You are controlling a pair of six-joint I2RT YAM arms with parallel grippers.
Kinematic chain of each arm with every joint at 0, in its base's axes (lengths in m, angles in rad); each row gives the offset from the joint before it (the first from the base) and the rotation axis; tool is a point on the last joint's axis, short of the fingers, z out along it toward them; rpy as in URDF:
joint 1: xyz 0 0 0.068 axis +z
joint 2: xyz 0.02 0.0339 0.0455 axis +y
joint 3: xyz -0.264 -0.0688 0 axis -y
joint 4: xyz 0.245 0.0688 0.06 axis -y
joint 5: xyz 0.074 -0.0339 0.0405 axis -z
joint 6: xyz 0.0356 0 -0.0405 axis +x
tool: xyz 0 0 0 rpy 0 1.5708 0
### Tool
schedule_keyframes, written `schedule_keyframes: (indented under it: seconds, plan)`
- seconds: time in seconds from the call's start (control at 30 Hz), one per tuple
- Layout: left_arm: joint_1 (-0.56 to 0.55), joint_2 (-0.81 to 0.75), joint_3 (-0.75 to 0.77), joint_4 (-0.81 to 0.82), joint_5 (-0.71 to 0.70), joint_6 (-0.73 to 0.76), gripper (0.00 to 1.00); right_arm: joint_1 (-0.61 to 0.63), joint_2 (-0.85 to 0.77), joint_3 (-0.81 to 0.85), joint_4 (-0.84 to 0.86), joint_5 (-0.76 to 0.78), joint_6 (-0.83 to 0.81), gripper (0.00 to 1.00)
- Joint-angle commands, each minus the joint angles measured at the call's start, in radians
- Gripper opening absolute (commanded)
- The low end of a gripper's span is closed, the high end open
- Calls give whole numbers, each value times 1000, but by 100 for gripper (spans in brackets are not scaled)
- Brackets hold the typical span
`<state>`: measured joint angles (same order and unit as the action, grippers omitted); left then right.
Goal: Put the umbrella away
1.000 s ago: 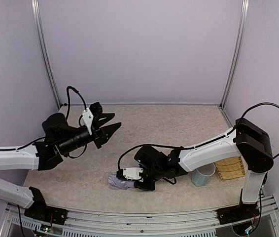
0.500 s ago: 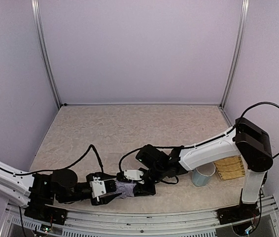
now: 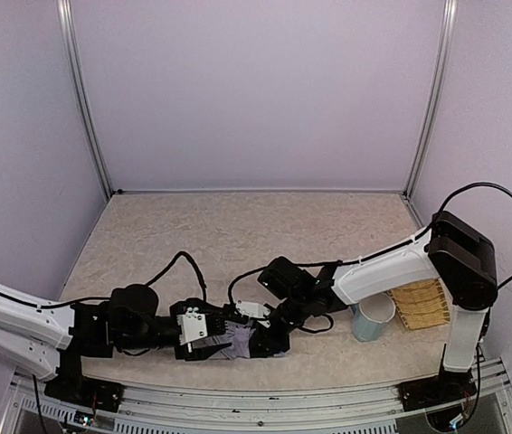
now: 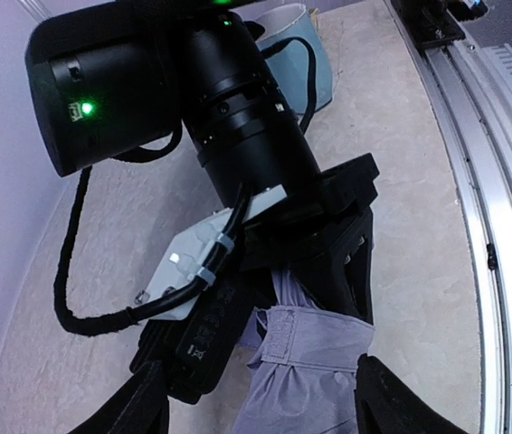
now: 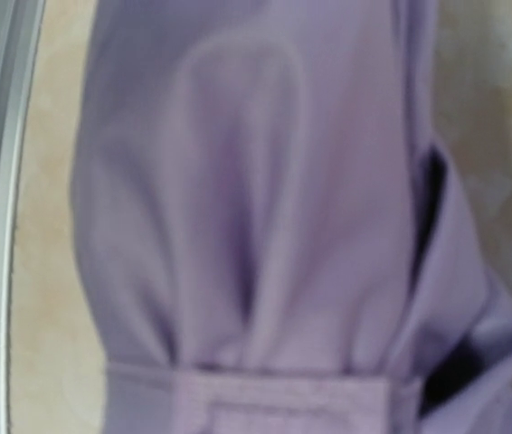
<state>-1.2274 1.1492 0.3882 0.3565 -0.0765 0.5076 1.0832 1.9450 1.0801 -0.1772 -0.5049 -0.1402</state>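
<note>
The umbrella (image 3: 237,343) lies folded on the table (image 3: 238,235), close to its near edge, between the two arms. The right gripper (image 4: 283,303) is clamped around its middle, probably to keep it steady. The left gripper (image 4: 265,402) is wide apart, with one finger on each side of the fabric end. I think it is ready for a second hold.
</note>
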Motion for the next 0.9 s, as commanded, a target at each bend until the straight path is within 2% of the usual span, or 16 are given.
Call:
schedule_keyframes:
  seconds: [0.0,0.07,0.13,0.27,0.37,0.53,0.63,0.87]
  plan:
    - [72,-243,-35,127,190,-218,69,32,109,-128,-243,163,29,0]
    - [150,-331,-113,271,237,-426,70,35,96,-132,-239,227,41,0]
    - [185,-365,-177,273,238,-542,69,38,80,-137,-233,280,39,0]
    - [119,-357,-209,129,104,-517,69,40,46,-149,-222,339,31,0]
    - [57,-311,-203,152,-53,-495,71,57,34,-146,-220,398,-7,0]
    - [90,-258,-285,316,-34,-572,71,73,36,-135,-198,499,-163,0]
    - [113,-206,-301,327,-10,-574,71,70,32,-144,-170,564,-271,0]
    - [111,-94,-243,307,49,-584,71,48,-42,-170,-124,477,-418,0]
